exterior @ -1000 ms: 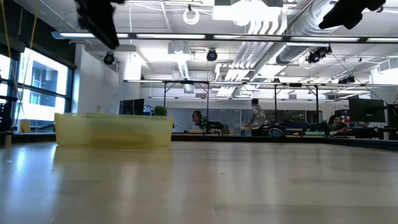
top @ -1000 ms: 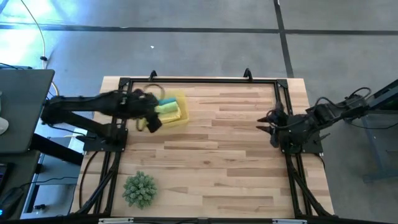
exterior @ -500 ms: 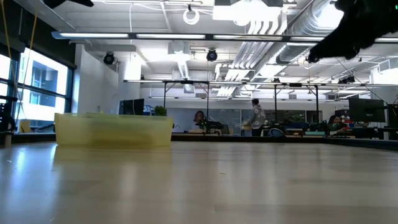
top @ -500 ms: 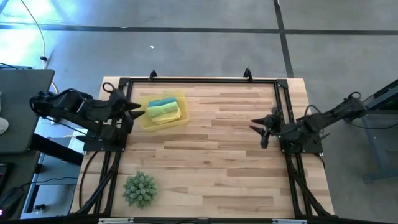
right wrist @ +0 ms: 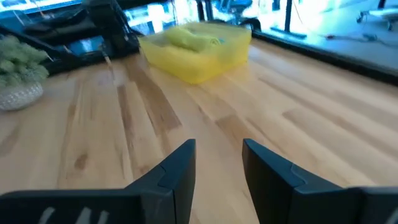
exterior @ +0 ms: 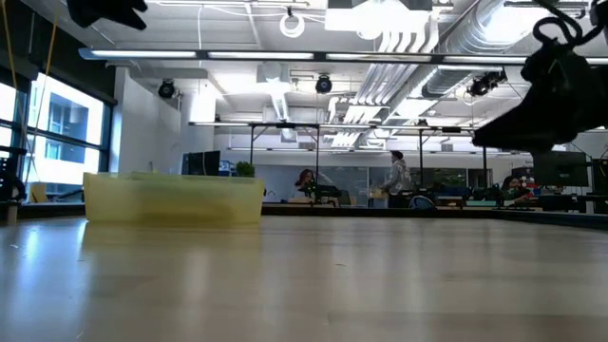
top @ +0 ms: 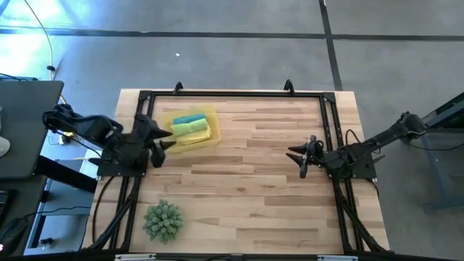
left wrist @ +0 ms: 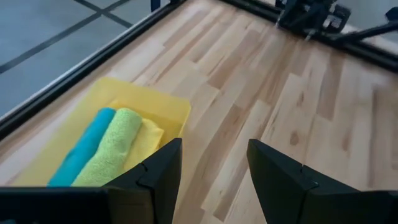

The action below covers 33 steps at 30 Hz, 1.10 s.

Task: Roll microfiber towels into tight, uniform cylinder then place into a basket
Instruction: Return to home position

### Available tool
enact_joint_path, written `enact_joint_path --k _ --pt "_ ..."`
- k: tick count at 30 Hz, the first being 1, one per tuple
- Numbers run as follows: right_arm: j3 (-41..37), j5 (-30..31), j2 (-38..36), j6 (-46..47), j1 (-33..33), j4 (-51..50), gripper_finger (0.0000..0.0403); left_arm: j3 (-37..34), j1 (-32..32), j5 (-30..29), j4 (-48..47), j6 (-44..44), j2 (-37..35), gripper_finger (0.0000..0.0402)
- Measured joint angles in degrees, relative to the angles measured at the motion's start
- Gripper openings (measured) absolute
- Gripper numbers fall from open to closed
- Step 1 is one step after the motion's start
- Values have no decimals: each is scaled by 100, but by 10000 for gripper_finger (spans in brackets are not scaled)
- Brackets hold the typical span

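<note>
Left wrist view shows three rolled towels (left wrist: 112,149) side by side in the basket (left wrist: 155,102), so I judge the job done; my left claw (left wrist: 214,149) and right claw (right wrist: 219,149) gape empty.

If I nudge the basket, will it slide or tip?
Likely slides: the basket is low, wide and flat on the smooth table. Probably light: thin translucent plastic holding only cloth. Its three rolls lie packed side by side, so they should barely shift.
</note>
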Motion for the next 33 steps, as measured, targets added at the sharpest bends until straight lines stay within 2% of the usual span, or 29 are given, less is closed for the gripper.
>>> enact_joint_path --k 4,10,16,23,26,29,31,33 --pt "29 11 33 330 -2 -648 122 -565 -8 -43 530 -1 42 172" --pt "34 -348 66 -369 0 -646 122 -1458 -6 -46 1932 148 199 172" --pt "36 -806 66 -977 0 -651 122 -2342 -6 -38 4363 1507 568 172" --pt "37 -1004 68 -971 0 -657 122 -3022 175 -41 7094 2705 1323 172" --pt "39 -1011 66 -965 0 -659 122 -3185 297 210 7494 2972 1547 172" --pt "39 -1017 68 -956 0 -660 122 -3310 377 376 7490 3510 1355 172" --pt "39 -1017 66 -956 0 -661 122 -3488 453 274 7440 3964 1210 172" --pt "39 -1017 68 -956 0 -661 122 -3657 576 -120 7470 4241 1151 172"
